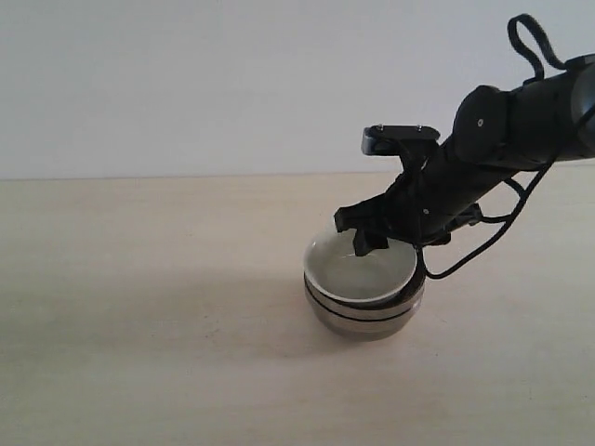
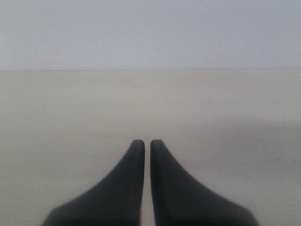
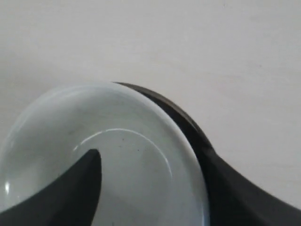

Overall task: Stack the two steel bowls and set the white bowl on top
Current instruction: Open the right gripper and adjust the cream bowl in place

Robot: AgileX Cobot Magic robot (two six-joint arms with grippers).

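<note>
You have the pale table (image 1: 139, 353) filling most of the exterior view, with a plain light wall behind it. Your right arm (image 1: 507, 125) comes in from the right edge and slopes down toward the middle of the table, with a black cable looping below it. The steel bowls (image 1: 364, 321) stand upright on the table, right of centre. One is nested in the other, and a dark seam between their rims marks the pair. The white bowl (image 1: 358, 269) rests upright inside the upper steel one with its rim above the metal, so you see a stack of three.

Your right gripper (image 1: 365, 238) hangs over the side of the white bowl nearest the wall. In the right wrist view its jaws stand well apart, astride the white rim. One finger (image 3: 70, 193) reaches down inside the bowl, clear of its inner side. The other finger (image 3: 230, 193) runs along the outside, just beside the rim, and you cannot tell whether it touches the bowl. The jaws grip nothing, and the bowl sits free in the stack.

Your left gripper (image 2: 147, 143) shows only in its own wrist view, over the table. Its two dark fingers are drawn together with only a thin slit between them, and they hold nothing
</note>
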